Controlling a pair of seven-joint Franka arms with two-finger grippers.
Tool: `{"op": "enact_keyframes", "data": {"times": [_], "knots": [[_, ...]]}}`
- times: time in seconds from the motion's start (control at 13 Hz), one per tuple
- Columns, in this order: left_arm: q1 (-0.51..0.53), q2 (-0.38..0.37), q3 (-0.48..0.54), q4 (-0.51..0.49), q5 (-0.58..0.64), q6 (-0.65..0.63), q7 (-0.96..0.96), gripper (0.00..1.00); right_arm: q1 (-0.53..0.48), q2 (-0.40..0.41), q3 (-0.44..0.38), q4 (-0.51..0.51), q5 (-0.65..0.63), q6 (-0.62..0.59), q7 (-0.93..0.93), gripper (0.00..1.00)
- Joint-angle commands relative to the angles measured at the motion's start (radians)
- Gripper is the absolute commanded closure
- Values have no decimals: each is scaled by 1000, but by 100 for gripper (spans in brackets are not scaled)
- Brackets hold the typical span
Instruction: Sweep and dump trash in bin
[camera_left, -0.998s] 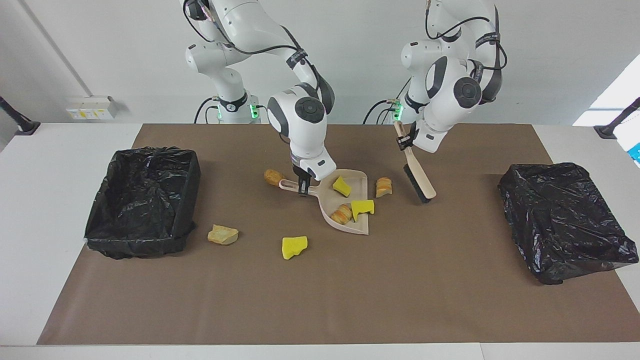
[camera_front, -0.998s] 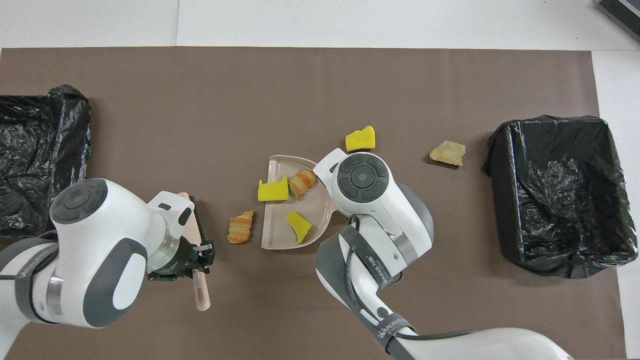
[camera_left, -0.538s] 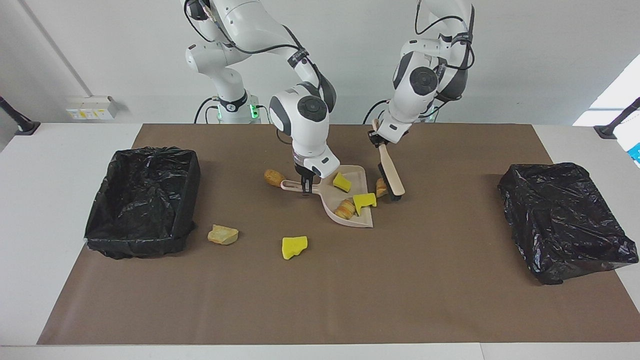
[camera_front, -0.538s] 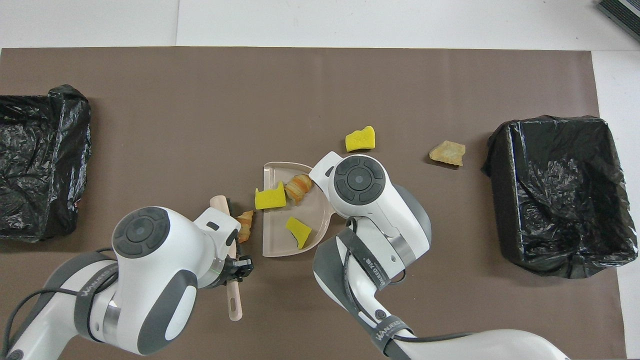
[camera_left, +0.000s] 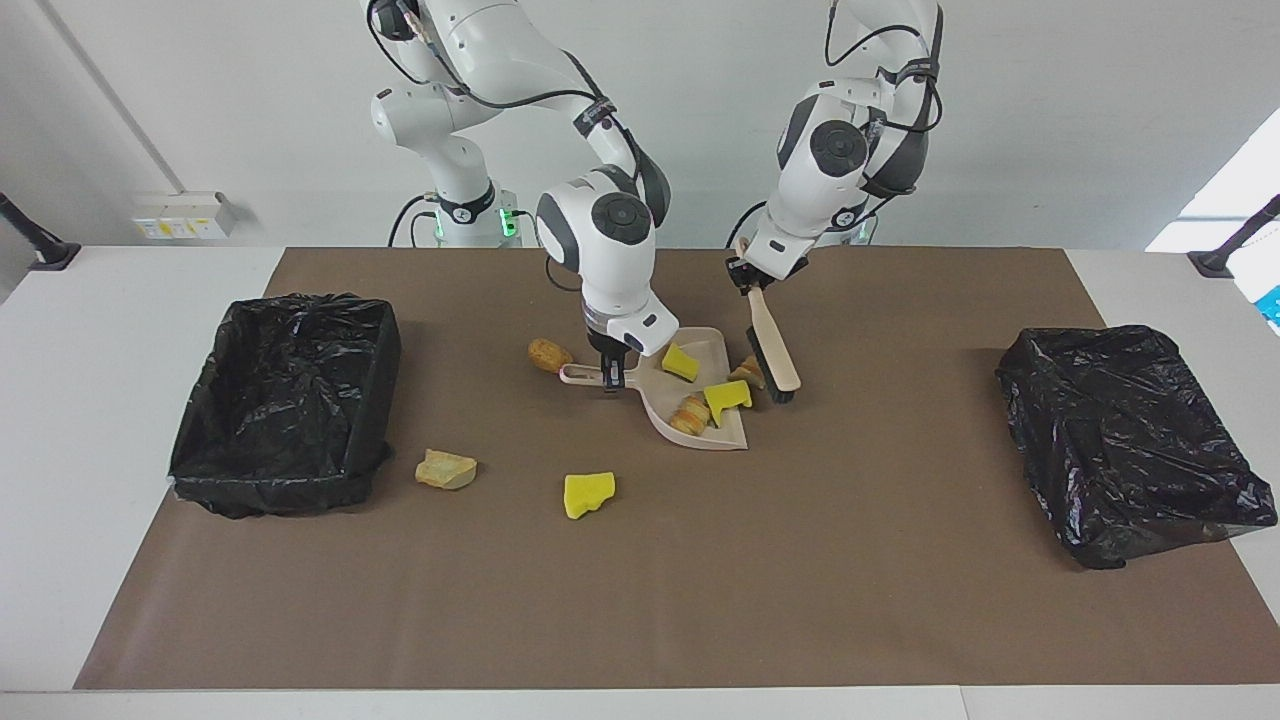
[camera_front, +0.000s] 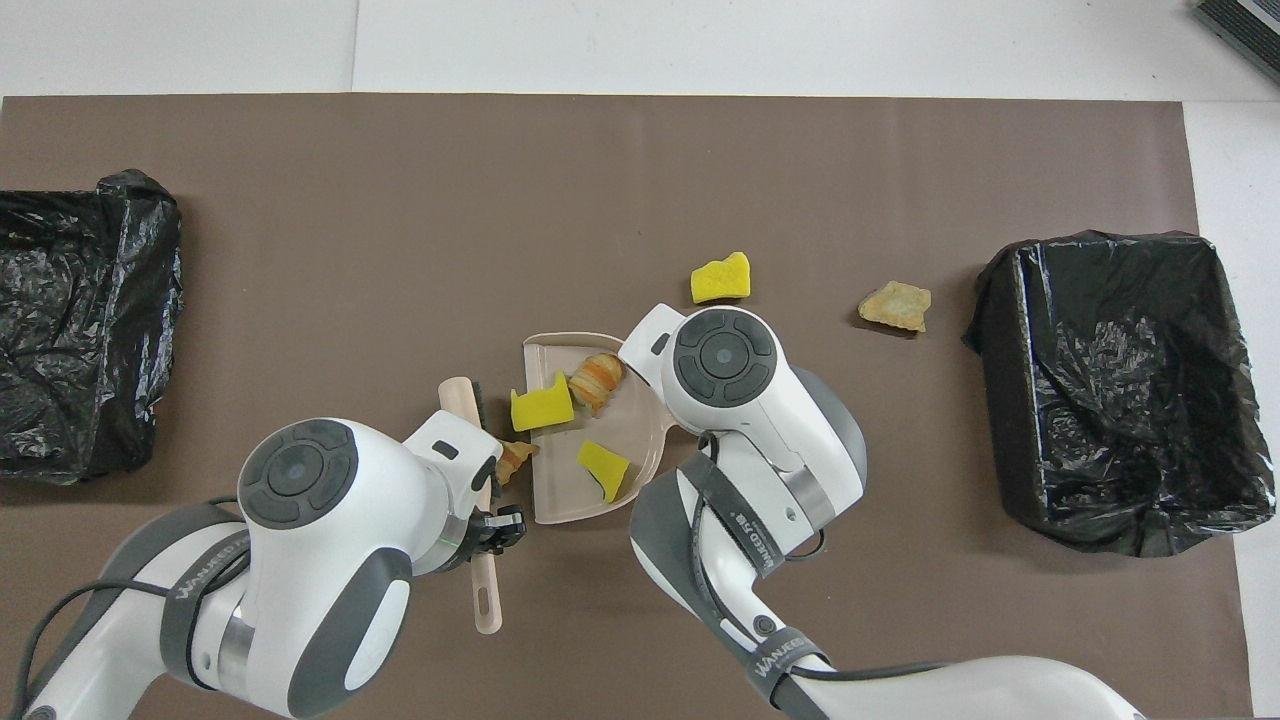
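Here the right end effector (camera_left: 609, 377) is closed on the handle of the beige plastic dustpan (camera_left: 722, 431), which holds two yellow sponge pieces (camera_left: 681, 362) and a striped croissant-like lump (camera_left: 689, 414). The left end effector (camera_left: 748, 283) grips the beige brush (camera_left: 773, 345), pressing another tan lump (camera_left: 747, 371) at the pan's open edge; from overhead the arm half hides it. One rounded brown lump (camera_left: 547, 353) lies beside the handle.
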Motion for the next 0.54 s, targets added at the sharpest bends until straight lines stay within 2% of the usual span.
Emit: {"op": "enact_keyframes", "data": {"times": [0.0,0.15,0.31,0.46], "knots": [[10,-31,-1,-73,-5,-19,3,100,-14,-20,6,-24,-3,16,-49,100],[-1,-35,-2,-84,-3,-6,-22,100,-11,-23,6,-32,-3,33,-49,100],[-28,-32,-12,-127,-3,76,-61,100,-11,-23,6,-33,-3,31,-49,100],[-45,-18,-24,-115,-3,119,-133,100,-11,-24,6,-35,-3,30,-49,100]]}}
